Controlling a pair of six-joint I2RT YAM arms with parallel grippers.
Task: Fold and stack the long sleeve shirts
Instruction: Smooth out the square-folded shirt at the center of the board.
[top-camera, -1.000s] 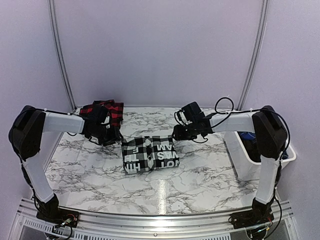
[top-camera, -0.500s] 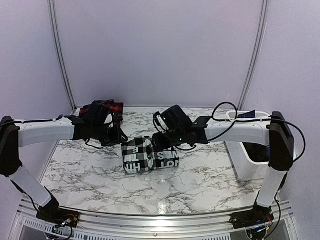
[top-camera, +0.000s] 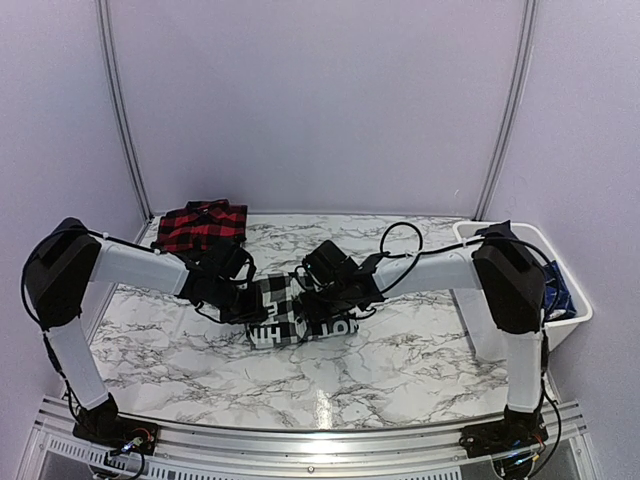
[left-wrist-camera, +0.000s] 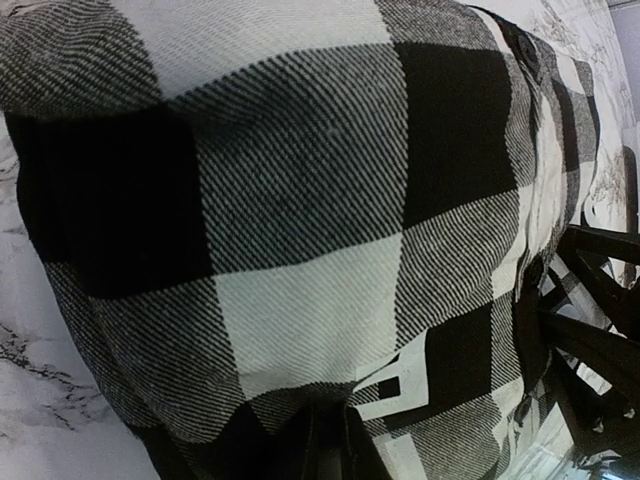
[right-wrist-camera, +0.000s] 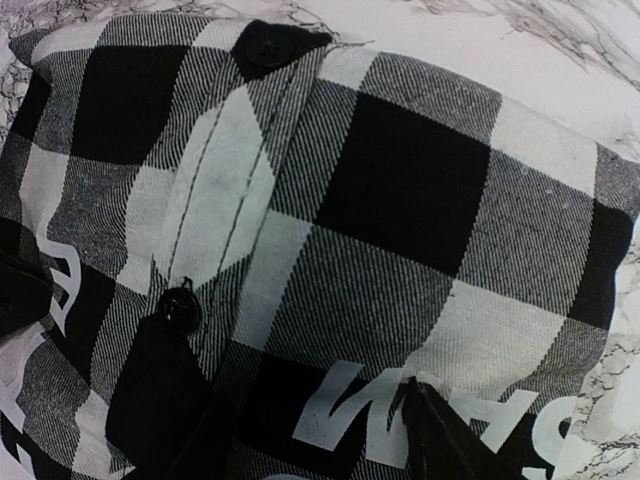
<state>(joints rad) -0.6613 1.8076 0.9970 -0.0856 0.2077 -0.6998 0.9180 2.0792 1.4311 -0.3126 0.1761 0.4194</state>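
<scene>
Marble-veined counter (top-camera: 400, 370) lies bare in front of the arm bases. Past it, near the middle, sits the black-and-white shirt (top-camera: 292, 328), already folded into a compact rectangle with its white block letters facing up.

Both arms reach inward and meet over this bundle. The left gripper (top-camera: 238, 298) is at the shirt's left edge. In its wrist view the check cloth fills the frame and gathers into a narrow dark wedge at the bottom, so it looks clenched on the folded edge. The right gripper (top-camera: 322, 292) hovers low over the right half, by the button placket. One dark finger (right-wrist-camera: 440, 432) rests near the lettering and its partner stands well apart from it, so the jaws are spread and grasp nothing.

The paired approach probably serves to straighten the folded bundle where it lies.

Farther back, at the far-left corner, the red-and-black shirt (top-camera: 203, 225) lies folded flat, well apart from the first, probably as the base of the stack. At the right edge stands a white bin (top-camera: 478, 325) with something blue inside.
</scene>
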